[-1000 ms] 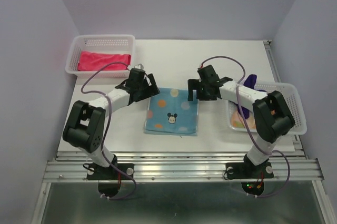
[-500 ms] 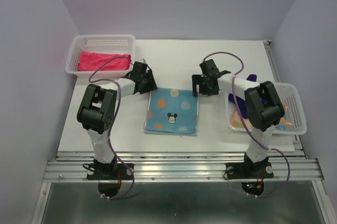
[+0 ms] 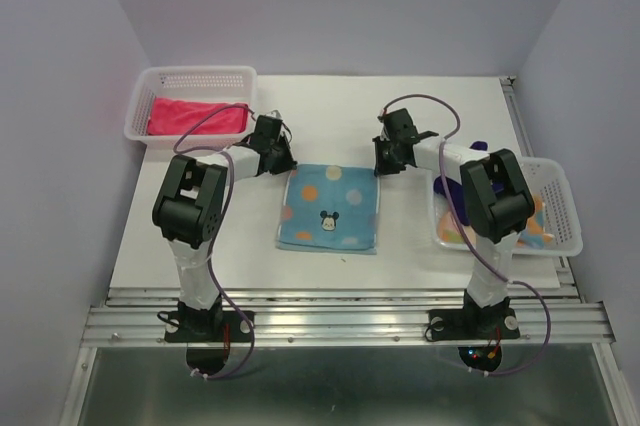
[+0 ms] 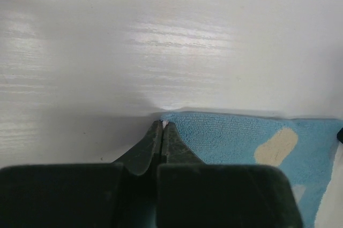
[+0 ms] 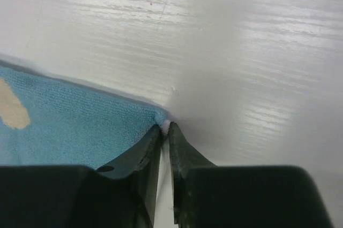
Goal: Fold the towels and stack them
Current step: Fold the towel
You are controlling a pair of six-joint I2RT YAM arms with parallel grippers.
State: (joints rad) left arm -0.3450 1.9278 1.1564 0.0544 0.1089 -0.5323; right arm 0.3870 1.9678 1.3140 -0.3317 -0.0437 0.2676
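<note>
A light blue towel with orange and yellow dots lies flat in the middle of the table. My left gripper sits at its far left corner, shut on that corner; in the left wrist view the gripper pinches the blue towel at its tip. My right gripper is at the far right corner, and in the right wrist view the gripper is closing on the towel's corner. A magenta-pink towel lies in the left basket. A dark purple towel and an orange patterned one are in the right basket.
A white mesh basket stands at the back left of the table. Another white basket stands at the right edge. The grey walls enclose the table on three sides.
Both grippers have moved to the blue towel's far corners and gone from open to shut on the left one and nearly shut on the right one. The towel itself still lies flat.
</note>
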